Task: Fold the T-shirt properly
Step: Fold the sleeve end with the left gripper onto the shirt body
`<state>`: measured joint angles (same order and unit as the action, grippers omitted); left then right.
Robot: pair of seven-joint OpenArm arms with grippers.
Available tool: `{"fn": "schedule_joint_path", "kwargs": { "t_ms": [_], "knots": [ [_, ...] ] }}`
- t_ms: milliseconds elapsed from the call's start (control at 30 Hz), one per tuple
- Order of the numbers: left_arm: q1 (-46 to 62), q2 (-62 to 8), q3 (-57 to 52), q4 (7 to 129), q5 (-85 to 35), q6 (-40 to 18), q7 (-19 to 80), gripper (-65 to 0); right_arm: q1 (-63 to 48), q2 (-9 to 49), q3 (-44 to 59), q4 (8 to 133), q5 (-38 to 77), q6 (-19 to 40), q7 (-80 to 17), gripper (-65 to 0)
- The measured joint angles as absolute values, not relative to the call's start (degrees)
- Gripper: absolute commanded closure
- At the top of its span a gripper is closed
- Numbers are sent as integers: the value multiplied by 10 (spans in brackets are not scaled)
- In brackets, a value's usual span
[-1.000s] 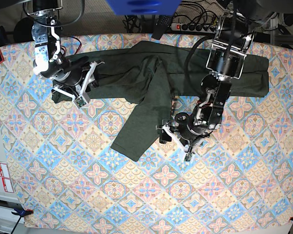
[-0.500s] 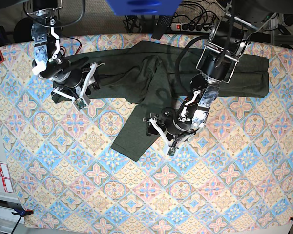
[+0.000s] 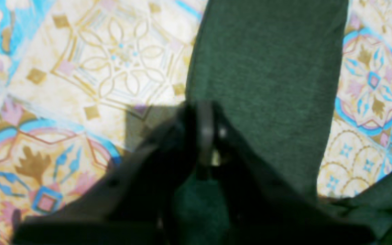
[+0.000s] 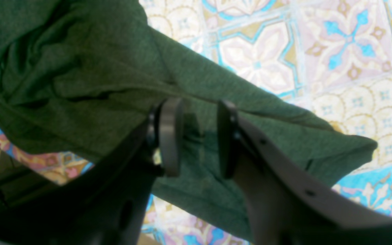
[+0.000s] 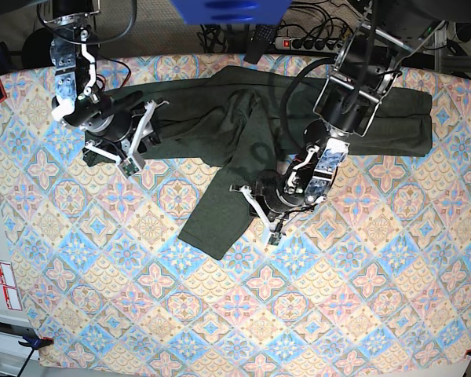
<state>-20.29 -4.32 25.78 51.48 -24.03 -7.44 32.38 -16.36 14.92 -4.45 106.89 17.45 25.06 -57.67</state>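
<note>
Even, bright overhead light fills the base view, which is sharp, with short soft shadows under both arms. Both wrist views are softer (the left one markedly blurred), with the near gripper parts dark and out of focus and the patterned cloth (image 3: 80, 68) washed pale by glare.

One garment is in view: a single dark olive-green T-shirt (image 5: 243, 149) with two long sleeves, spread on one patterned tablecloth (image 5: 220, 314) of repeating blue, pink and tan tiles. Two robot arms reach over it, each ending in one two-fingered gripper, the left gripper (image 5: 255, 208) and the right gripper (image 5: 145, 129), so two grippers and four fingers in all. At the far edge lies one power strip (image 5: 310, 41), and two red-and-white labels (image 5: 1, 283) sit at the near left edge.
</note>
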Motion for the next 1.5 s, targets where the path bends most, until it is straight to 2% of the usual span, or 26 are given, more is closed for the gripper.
{"fn": "schedule_joint_path", "kwargs": {
  "t_ms": [167,433,667,967,1233,1500],
  "knots": [
    [-196,-47,258,544,-241,-74,336,0,-163,149,-44,1069,174,251,-577,-172],
    [-136,-112,251,696,-244,-74,338,0,-163,149,-44,1069,174,251,-577,-172],
    [-21,-120,120,850,-239,-71,342,0,-161,148,-45,1069,174,250,-577,-172],
    [131,-168,64,1044,-240,-76,340,0,-159,148,-45,1069,176,251,-577,-172],
    [231,-170,-54,1125,-240,-74,340,0,-160,148,-48,1068,176,251,-577,-172],
    [309,-171,-117,1150,-240,-73,340,0,-160,148,-49,1068,175,251,-577,-172]
  ]
}}
